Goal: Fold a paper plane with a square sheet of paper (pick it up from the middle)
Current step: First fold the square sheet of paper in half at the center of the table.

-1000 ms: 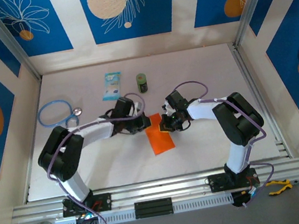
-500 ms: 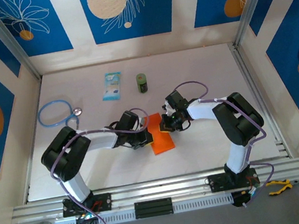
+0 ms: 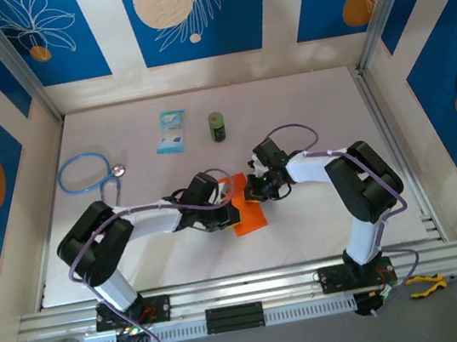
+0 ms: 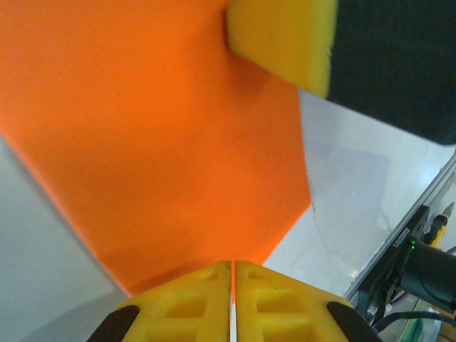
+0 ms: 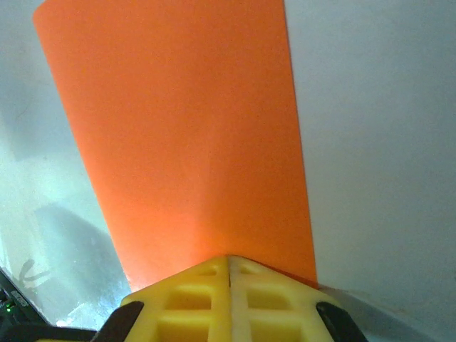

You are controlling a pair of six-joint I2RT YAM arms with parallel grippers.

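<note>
So, from above: the square sheet of paper [image 3: 251,217] lies on the table [image 3: 308,125], my left gripper [image 3: 231,214] over its left edge, my right gripper [image 3: 253,191] at its far edge.
Left wrist: my left gripper [image 4: 232,274] is pressed together at the sheet's edge; whether it pinches, I cannot tell.
Right wrist: my right gripper [image 5: 229,267] is closed, pinching the sheet.

The left arm [image 3: 133,224] is reaching from the lower left toward the frame's centre, forearm lying low, and the left gripper [image 3: 233,213] is pressing its yellow fingers [image 4: 185,303] together. The right arm [image 3: 359,177] is bending in from the right, the right gripper [image 3: 253,191] pointing down-left with jaws closed, near the left one.
</note>
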